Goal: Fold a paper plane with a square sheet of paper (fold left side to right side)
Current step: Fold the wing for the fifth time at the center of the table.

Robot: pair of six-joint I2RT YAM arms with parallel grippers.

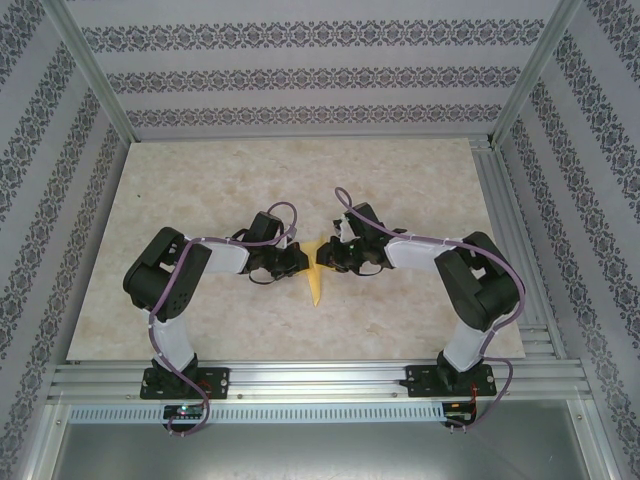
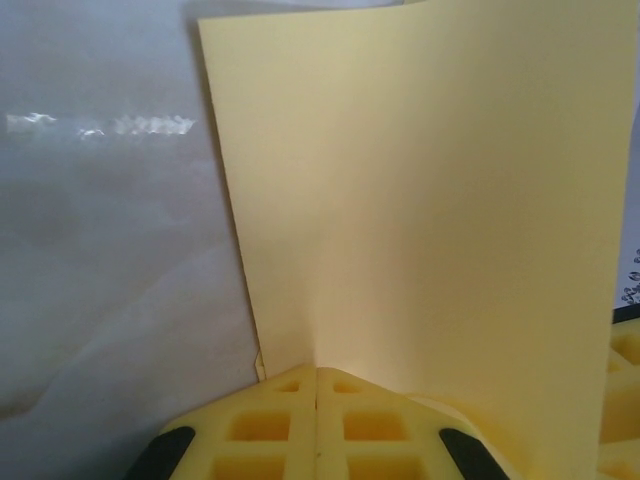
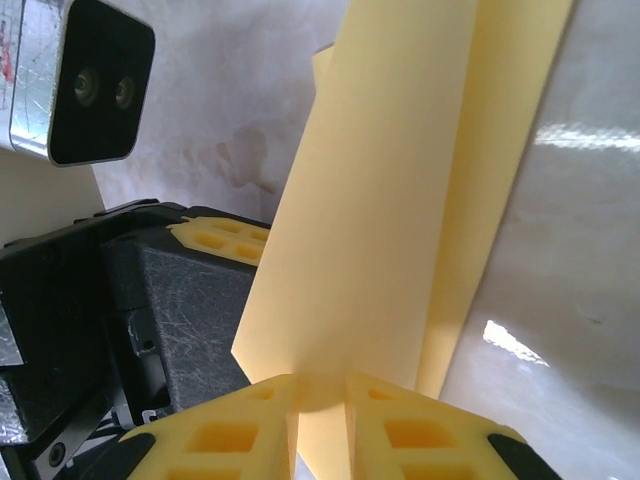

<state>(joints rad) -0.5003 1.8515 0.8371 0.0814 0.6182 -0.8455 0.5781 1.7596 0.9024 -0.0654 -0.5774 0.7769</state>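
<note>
While the paper (image 1: 316, 272) sits at the middle of the table (image 1: 200, 200) | left gripper (image 2: 317, 375) clamped tight on its edge | right gripper (image 3: 322, 388) jaws nearly together around it, grip unclear | likely light, limp, easily creased; pinch edges gently.

Upright yellow paper sheet (image 2: 420, 200) in the closed left pincer (image 2: 317, 380), marbled table (image 2: 110, 280) behind.

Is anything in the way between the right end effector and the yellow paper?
Nothing visible is. The yellow paper sits between the fingers of the right end effector, and the left end effector is shut on it from the opposite side.
</note>
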